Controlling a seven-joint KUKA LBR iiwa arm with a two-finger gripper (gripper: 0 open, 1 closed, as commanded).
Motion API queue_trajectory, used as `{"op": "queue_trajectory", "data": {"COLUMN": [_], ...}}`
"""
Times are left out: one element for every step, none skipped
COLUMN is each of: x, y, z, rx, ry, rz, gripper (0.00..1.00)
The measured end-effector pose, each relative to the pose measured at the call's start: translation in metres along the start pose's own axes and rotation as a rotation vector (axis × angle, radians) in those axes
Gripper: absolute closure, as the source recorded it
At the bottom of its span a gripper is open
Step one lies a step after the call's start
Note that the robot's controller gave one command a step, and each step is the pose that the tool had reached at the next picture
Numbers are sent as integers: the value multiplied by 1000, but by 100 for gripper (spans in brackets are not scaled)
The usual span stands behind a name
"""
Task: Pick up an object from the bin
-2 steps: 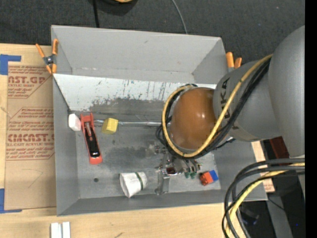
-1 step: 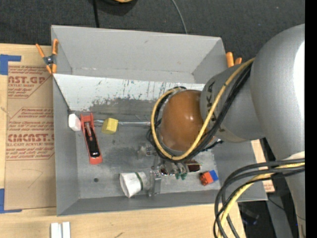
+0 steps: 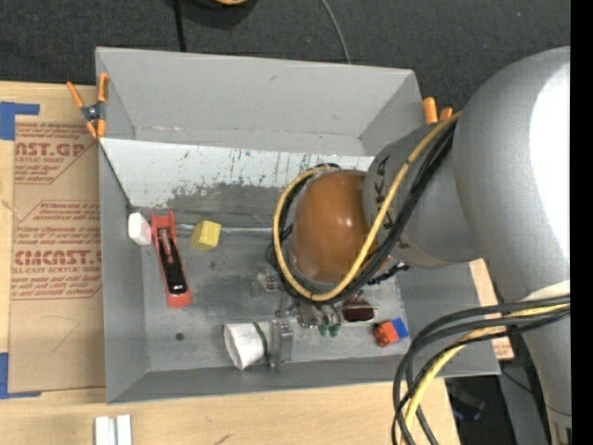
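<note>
Down near the bin's (image 3: 250,100) front wall, your end effector (image 3: 281,334) hangs low just beside a white cup (image 3: 244,344) lying on its side, and you cannot tell how wide it stands, so this looks like the approach: centre over the cup before closing.
</note>
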State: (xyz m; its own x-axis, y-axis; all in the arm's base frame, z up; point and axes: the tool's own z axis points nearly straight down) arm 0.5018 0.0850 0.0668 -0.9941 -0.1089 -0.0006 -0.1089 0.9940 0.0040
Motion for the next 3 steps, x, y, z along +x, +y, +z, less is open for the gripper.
{"op": "queue_trajectory", "data": {"x": [10, 13, 12], "y": [13, 21, 28], "z": [-4, -5, -5], "rx": [2, 1, 1], "ry": [-14, -17, -20], "rz": [-118, -61, -66], "gripper": [0, 0, 0]}}
